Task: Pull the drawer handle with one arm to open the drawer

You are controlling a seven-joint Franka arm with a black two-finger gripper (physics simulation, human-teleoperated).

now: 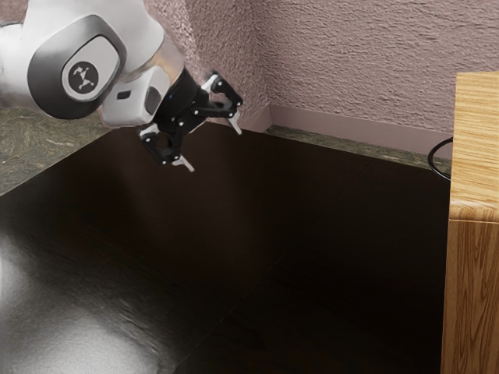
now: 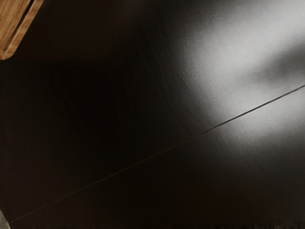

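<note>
A wooden drawer cabinet (image 1: pixel 473 226) stands at the exterior view's right edge, cut off by the frame. A thin black curved handle (image 1: pixel 439 158) sticks out from its upper front toward the exterior view's left. My black gripper (image 1: pixel 209 142) hangs in the air at the upper left of the exterior view, far from the handle, with its fingers spread wide and nothing between them. In the wrist view a corner of the wooden cabinet (image 2: pixel 14 24) shows beyond the dark tabletop.
The dark glossy tabletop (image 1: pixel 257 265) stretches between the arm and the cabinet, with a thin seam (image 2: pixel 157 152) running across it. A rough pinkish wall (image 1: pixel 351 54) with a baseboard closes the back. Speckled floor (image 1: pixel 39 140) lies beyond the table's far-left edge.
</note>
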